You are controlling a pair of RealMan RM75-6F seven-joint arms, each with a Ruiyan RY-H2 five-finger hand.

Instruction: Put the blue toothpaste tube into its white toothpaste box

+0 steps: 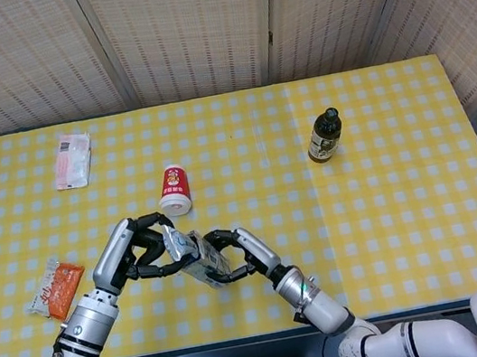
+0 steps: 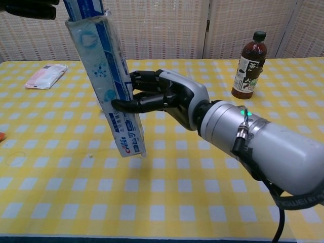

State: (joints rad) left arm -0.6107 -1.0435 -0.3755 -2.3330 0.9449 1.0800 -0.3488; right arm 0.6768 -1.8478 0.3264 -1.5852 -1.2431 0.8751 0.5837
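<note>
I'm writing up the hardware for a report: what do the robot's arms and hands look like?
Both arms are smooth silver-grey and white cylinders. The right hand has a silver back and black fingers; its wrist carries a black band, a small green light and a thin black cable. The left hand matches, with a black-ringed wrist and pale lettering on a black band on the forearm.

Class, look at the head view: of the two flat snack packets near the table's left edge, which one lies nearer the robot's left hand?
The orange packet at the front-left edge lies nearer the left hand. The pink-and-white packet lies far back, near the rear-left corner.
</note>
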